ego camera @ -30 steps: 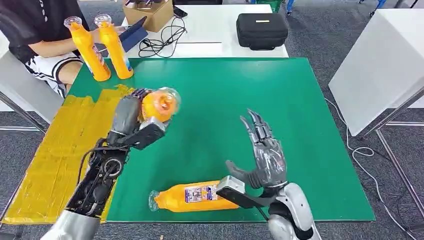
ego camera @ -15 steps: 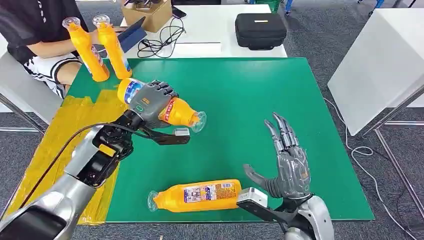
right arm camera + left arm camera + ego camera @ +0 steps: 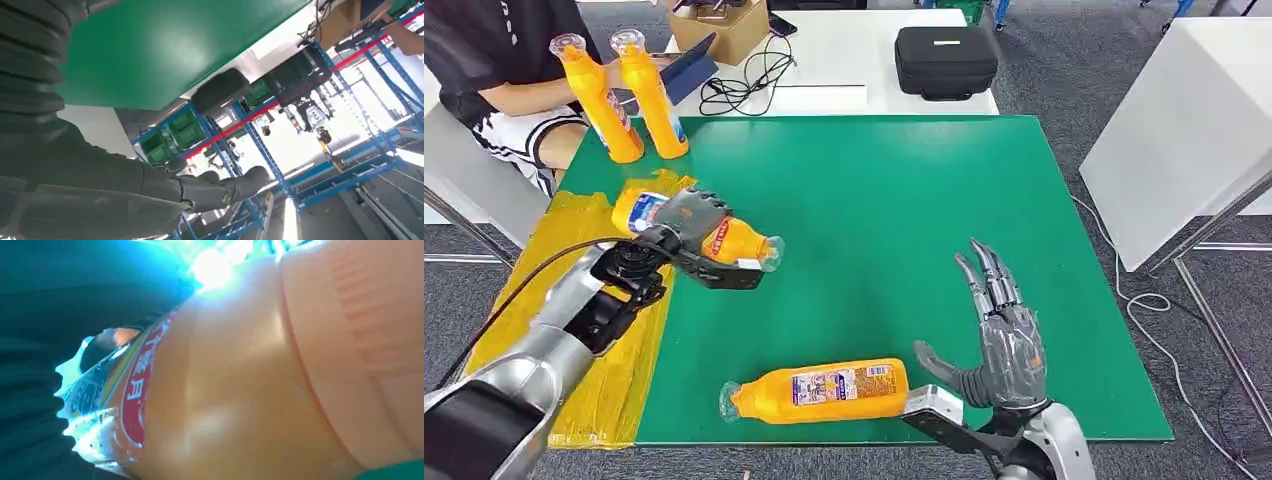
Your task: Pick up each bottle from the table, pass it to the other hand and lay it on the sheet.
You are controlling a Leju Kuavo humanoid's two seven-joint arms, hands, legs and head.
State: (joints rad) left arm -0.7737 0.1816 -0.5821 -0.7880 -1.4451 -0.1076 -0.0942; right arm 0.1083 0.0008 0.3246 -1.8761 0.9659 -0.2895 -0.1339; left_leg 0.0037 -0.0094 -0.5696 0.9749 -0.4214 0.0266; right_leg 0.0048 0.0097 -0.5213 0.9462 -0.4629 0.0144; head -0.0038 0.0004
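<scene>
Table (image 3: 904, 200) sits dead centre; the sheet (image 3: 574, 300) runs along its 9 o'clock edge; two upright bottles (image 3: 629, 95) stand side by side at 11 o'clock, with a person (image 3: 504, 70) seated just behind them; left hand (image 3: 689, 222) holds a bottle (image 3: 734, 243) sideways at 10 o'clock, over the sheet's inner edge; another bottle (image 3: 819, 390) lies flat at 6 o'clock; right hand (image 3: 1004, 340) is just beside it at 5 o'clock; a case (image 3: 946, 60) rests on the far table (image 3: 864, 50) at 12.

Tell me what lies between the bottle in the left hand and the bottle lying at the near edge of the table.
Only bare green mat in the head view: nothing sits between the held bottle and the lying bottle.
</scene>
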